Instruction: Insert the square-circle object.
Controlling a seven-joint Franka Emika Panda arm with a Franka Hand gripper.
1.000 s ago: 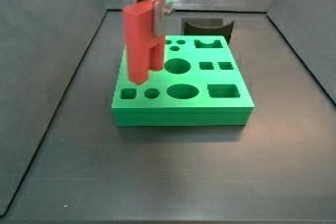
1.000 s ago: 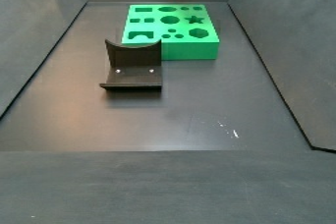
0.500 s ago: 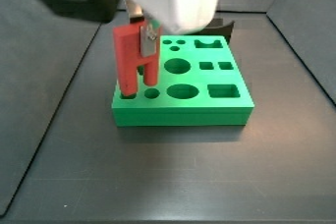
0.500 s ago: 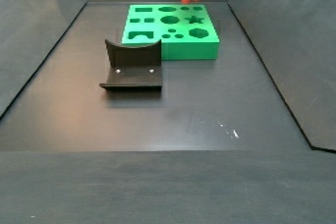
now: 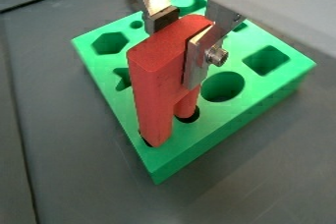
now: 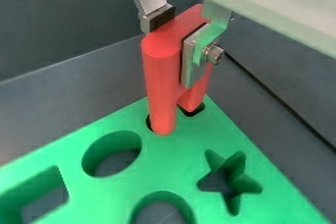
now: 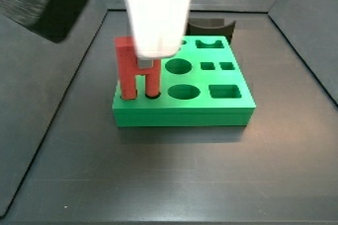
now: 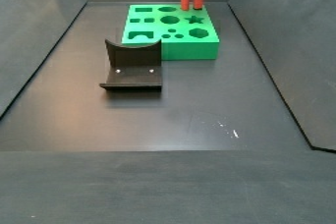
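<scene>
1. Dark grey walled floor (image 8: 197, 159) carries everything; the green block (image 7: 199, 96) sits toward its far end in a side view
2. Between the block and the near edge stands the fixture (image 8: 132, 68), close to the block
3. At one corner of the block, the square-circle object (image 5: 168, 81) stands upright, both post ends entering matching holes
4. Clamped on its upper part is the gripper (image 5: 184, 33), silver fingers (image 6: 199, 51) pressing opposite faces

Judgement: rigid, light, smooth plastic; a high grip on flat faces suits it
</scene>
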